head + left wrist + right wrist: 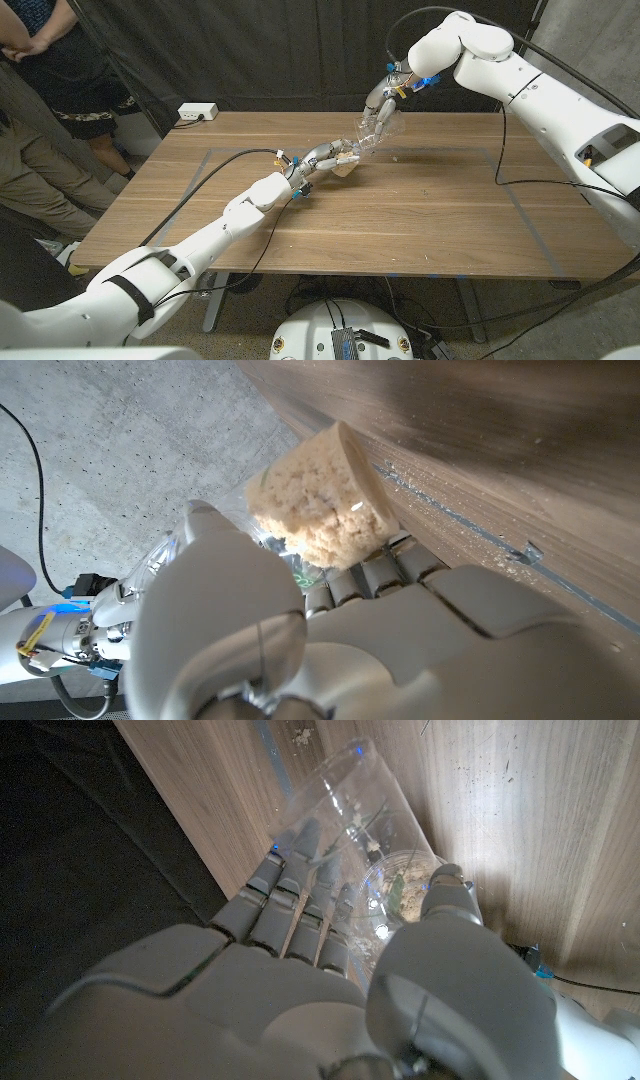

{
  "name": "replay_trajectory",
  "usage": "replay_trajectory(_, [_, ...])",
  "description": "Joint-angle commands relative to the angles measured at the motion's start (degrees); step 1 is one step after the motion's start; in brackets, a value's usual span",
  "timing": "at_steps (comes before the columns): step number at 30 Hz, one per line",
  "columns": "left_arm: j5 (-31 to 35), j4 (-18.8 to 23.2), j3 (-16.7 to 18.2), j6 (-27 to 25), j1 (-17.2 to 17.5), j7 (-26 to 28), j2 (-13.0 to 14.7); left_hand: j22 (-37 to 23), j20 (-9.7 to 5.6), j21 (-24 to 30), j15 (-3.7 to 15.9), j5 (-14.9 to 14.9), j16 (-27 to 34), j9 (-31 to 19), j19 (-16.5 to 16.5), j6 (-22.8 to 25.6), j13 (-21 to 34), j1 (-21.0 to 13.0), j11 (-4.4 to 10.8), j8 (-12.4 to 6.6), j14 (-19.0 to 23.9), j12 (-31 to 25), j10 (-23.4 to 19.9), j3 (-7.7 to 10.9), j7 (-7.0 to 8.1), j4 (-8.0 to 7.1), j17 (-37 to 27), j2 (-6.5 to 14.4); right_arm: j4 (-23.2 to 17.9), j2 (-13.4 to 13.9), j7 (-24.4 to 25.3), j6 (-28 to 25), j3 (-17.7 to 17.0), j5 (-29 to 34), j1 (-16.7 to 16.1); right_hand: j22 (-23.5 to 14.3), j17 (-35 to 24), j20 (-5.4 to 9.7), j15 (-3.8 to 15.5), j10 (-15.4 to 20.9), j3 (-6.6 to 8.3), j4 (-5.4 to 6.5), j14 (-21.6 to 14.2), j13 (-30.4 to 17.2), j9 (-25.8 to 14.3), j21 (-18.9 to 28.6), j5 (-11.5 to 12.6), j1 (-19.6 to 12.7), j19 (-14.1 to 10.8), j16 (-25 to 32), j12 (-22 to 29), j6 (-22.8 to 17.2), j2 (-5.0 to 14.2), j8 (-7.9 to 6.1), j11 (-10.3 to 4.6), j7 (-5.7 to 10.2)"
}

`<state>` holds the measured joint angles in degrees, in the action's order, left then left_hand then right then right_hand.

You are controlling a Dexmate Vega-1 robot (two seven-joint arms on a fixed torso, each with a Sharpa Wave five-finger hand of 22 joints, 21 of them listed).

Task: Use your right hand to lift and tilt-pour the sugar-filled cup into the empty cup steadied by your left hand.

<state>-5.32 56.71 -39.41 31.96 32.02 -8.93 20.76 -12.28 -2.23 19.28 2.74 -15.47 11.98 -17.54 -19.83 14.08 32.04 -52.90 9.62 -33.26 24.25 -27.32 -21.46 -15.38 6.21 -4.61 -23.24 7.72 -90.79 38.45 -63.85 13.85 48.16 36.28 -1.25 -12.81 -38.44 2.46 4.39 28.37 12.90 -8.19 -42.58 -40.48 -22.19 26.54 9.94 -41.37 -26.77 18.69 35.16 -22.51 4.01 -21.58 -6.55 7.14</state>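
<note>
R hand [381, 112] grips clear plastic cup [368, 133], tilted mouth-down over sugar-holding clear cup [343, 163], nearly emptied by the look of it. L hand [318, 160] wraps that receiving cup above wooden bench [420, 215], holding it tilted. Few grains scattered on bench below receiving cup.

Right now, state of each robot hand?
Left robot hand: holding the sugar-filled cup.
Right robot hand: holding the tilted, nearly empty clear cup.
</note>
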Motion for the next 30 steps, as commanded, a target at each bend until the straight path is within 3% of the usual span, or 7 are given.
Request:
replay_trajectory(1, [0.27, 0.07, -0.14, 0.07, 0.17, 0.52, -0.25, 0.09, -0.27, 0.40, 7.58, 0.20, -0.13, -0.07, -0.05, 0.38, 0.25, -0.31, 0.07, -0.44, 0.42, -0.32, -0.51, -0.16, 0.35, -0.11, -0.29, 0.35, -0.84, 0.35, -0.03, 0.43, -0.25, 0.69, -0.36, -0.11, -0.32, 3.87, 9.07, 0.45, 0.37, 0.13, -0.53, -0.32, -0.25, 0.53, 0.30, -0.13, 0.00, 0.26, -0.14, -0.67, 0.74, -0.02, -0.12, 0.12])
replay_trajectory(30, [0.26, -3.72, -0.15, 2.47, -1.09, 0.48, -1.71, 0.11, -0.40, 0.61, 7.73, 0.12, -0.18, 0.05, -0.25, 0.39, 0.27, -0.80, 0.10, -0.59, 0.46, -0.43, -0.69, 0.01, 0.44, -0.02, -0.27, 0.42, 1.30, -0.92, -0.73, 0.28, -0.19, 0.24, 0.73, -0.13, -0.72, 3.73, 9.04, 0.53, 0.32, 0.14, -0.52, -0.51, -0.37, 0.53, 0.29, 0.00, 0.14, 0.37, -0.45, -0.80, 0.62, 0.19, -0.01, 0.09])
